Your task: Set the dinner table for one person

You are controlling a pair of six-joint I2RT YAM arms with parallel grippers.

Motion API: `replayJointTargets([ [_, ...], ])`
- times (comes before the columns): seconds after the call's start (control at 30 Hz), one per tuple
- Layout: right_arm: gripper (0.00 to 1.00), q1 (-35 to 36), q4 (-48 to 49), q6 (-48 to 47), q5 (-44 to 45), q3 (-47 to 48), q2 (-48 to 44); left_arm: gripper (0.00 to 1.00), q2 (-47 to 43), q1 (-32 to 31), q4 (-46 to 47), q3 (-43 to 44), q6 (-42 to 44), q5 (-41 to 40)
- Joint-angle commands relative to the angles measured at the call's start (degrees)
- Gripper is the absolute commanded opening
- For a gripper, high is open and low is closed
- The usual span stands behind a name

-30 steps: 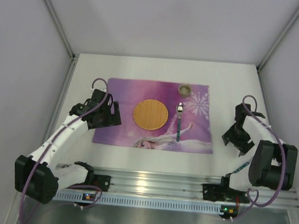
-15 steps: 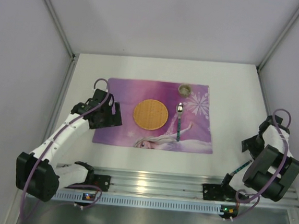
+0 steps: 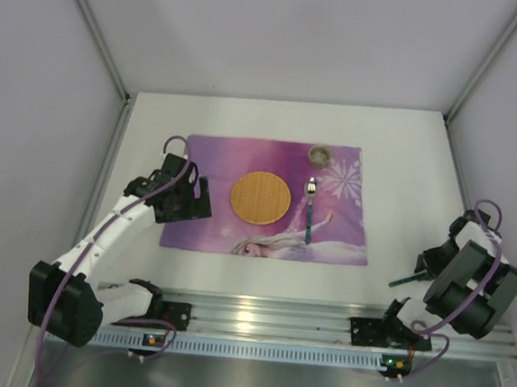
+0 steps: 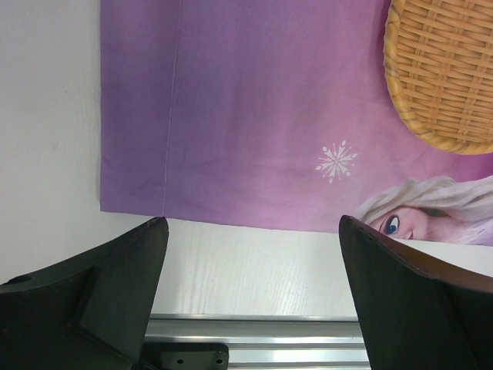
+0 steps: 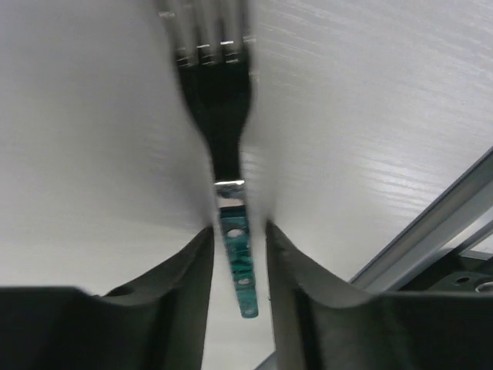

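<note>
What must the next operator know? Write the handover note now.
Left gripper: open, empty, above the placemat's near left corner.
Right gripper: jaws flank the fork's handle, over the table right of the placemat. Cannot tell if it is pinched.
Done: wicker plate mid-placemat, spoon right of it, small cup beyond the spoon.
Left: put the fork on the placemat, probably left of the plate.
</note>
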Motion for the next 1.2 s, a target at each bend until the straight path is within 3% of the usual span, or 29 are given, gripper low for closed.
replayJointTargets([
  [0.0,0.26,-0.8,4.7,-1.1,5.8,-1.0,3.8,0.98,-0.6,-0.3,0.3,0.7,0.1,-0.7],
  [0.07,0.03,-0.7,5.5,-1.7,4.6,-0.8,4.0,0.98,-0.5,-0.4,0.2,0.8,0.0,-1.3],
  [0.1,0.0,-0.7,5.7,-2.0,4.2,-0.6,4.1,0.98,-0.4,-0.3,0.0,0.9,-0.1,-1.4],
  [0.37,0.0,2.3,-0.2,-3.5,-2.0,7.7,-2.1,0.98,1.2,-0.4,0.7,2.7,-0.6,-0.9],
  [0.47,0.0,8.3,-4.3,-0.8,-3.5,14.5,-5.1,0.98,2.9,-0.5,1.9,5.6,-1.1,-1.1],
  [0.67,0.0,28.2,-10.8,9.0,-4.2,29.2,-4.6,0.96,8.3,-3.5,2.2,18.2,-1.0,-3.3],
  [0.8,0.0,44.8,-16.4,13.8,-1.1,41.0,0.7,0.96,11.9,-8.4,3.8,27.1,0.5,-4.4],
  [0.9,0.0,51.3,-17.9,15.3,0.2,47.2,3.0,0.96,15.6,-13.7,4.6,32.3,4.0,-5.9],
  [1.17,0.0,55.8,-18.0,16.4,-1.0,49.7,3.9,0.99,26.5,-29.7,2.8,47.7,14.8,-16.0],
])
